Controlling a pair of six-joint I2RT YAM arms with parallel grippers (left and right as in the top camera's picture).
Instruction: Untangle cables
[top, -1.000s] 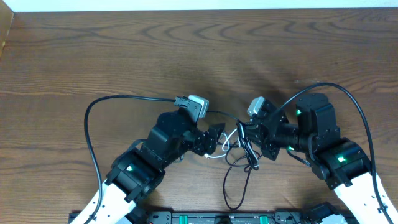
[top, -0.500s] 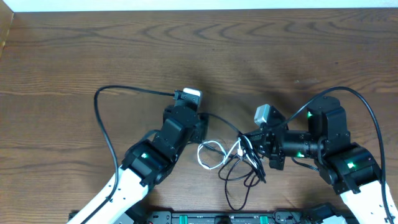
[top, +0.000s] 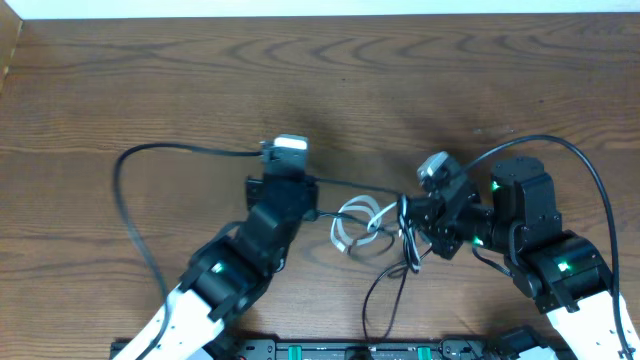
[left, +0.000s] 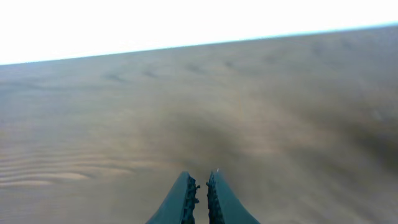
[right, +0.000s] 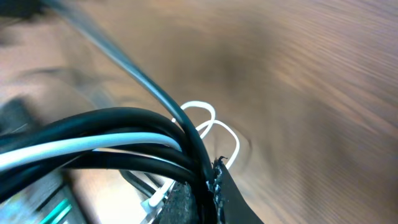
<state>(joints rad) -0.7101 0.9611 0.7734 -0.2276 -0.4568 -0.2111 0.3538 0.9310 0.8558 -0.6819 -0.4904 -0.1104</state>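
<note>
Nearest the base, a slack black loop (top: 383, 295) of the cables (top: 404, 250) trails toward the near edge of the table (top: 200, 80). Just beyond it, the right gripper (right: 208, 185) is clamped on a bundle of several black strands with the white cable (top: 352, 222) among them. The white coils hang in the air between the two arms. Farther out, the left gripper (left: 199, 188) has its jaws together and points over bare table, with nothing visible between them. A thin black strand runs from near it toward the right gripper; I cannot tell whether it is pinched. Risks: the right grip holds all the strands at once, so pulling would likely cinch the tangle rather than free it. If the left jaws are empty, they would give no counter-hold. The white coils could snag.
</note>
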